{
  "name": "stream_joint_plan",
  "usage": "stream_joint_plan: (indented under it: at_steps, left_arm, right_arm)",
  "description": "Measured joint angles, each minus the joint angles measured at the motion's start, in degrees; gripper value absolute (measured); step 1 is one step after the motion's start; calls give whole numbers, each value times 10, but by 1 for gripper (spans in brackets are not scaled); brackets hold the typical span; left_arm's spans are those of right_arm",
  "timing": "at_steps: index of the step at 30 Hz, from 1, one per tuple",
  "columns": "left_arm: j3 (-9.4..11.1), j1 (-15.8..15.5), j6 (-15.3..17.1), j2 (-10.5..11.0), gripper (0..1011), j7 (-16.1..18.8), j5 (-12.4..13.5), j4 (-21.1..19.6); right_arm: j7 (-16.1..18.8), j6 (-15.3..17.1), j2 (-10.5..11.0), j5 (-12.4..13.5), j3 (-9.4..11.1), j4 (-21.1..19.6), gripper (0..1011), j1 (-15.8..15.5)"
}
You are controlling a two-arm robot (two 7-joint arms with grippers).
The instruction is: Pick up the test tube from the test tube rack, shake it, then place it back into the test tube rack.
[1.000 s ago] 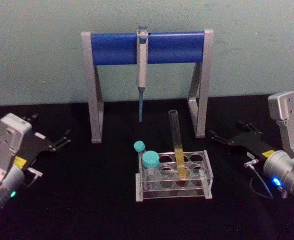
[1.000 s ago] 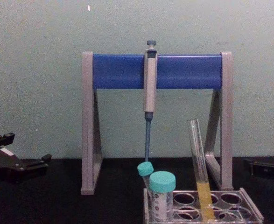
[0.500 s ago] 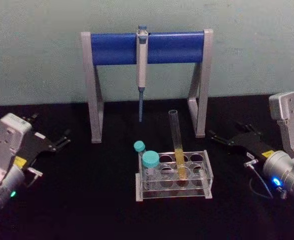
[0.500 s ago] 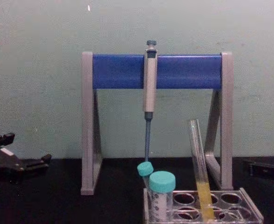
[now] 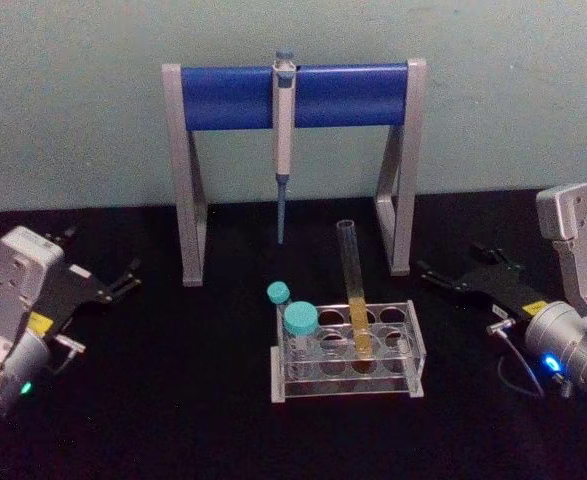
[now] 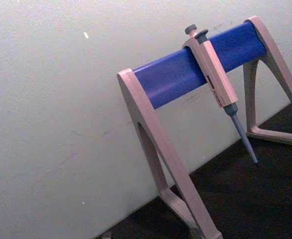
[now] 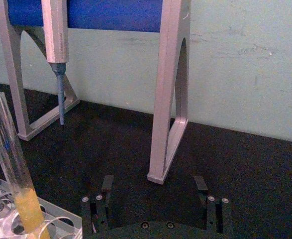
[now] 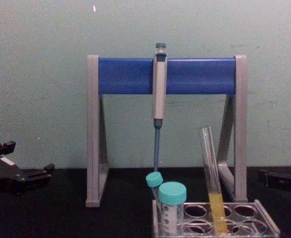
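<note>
The test tube (image 5: 353, 285) is a long clear glass tube with yellow-orange liquid at its bottom. It stands, leaning a little, in a middle hole of the test tube rack (image 5: 416, 350), a small clear plastic rack at the table's centre. The tube (image 8: 210, 168) rises well above the rack (image 8: 265, 225) in the chest view. My left gripper (image 5: 101, 252) rests open at the far left, apart from the rack. Off to the right my right gripper (image 5: 460, 260) is open too. The right wrist view has its fingers spread wide (image 7: 153, 185), with the tube (image 7: 11, 169) off to one side.
Two teal-capped tubes (image 5: 299, 322) stand in the rack's left holes. Behind the rack is a grey-and-blue pipette stand (image 5: 293, 95) with a grey-blue pipette (image 5: 283, 140) hanging from its bar. The black table (image 5: 173, 400) ends at a pale wall.
</note>
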Motion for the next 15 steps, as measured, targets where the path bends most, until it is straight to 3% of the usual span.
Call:
stream_joint_plan:
  at_steps: [15]
  left_arm:
    - [0, 0, 0, 0, 1001, 0, 0, 0]
  right_arm:
    - [-1, -1, 0, -1, -1, -1, 1000, 0]
